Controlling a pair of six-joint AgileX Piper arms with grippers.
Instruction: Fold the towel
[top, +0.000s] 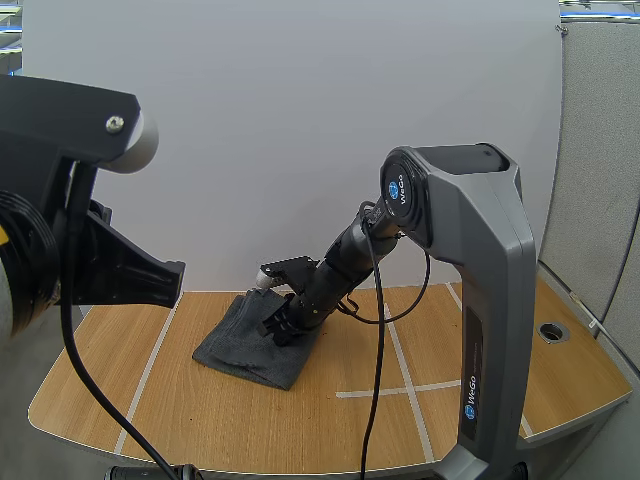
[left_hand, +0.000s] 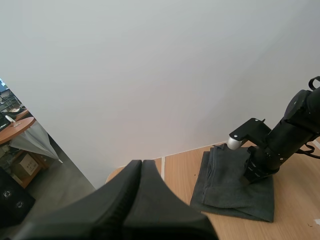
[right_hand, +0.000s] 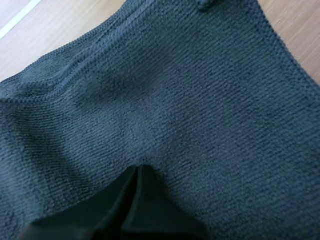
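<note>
On the tabletop (top: 150, 400), the folded towel (top: 240, 345) lay directly beneath the right hand (top: 280, 330), whose closed fingers touched its middle; the left hand (left_hand: 142, 165), also closed, hung well apart.

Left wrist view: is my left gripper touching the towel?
No, the left gripper is shut and apart from the towel, which lies farther along the table.
</note>
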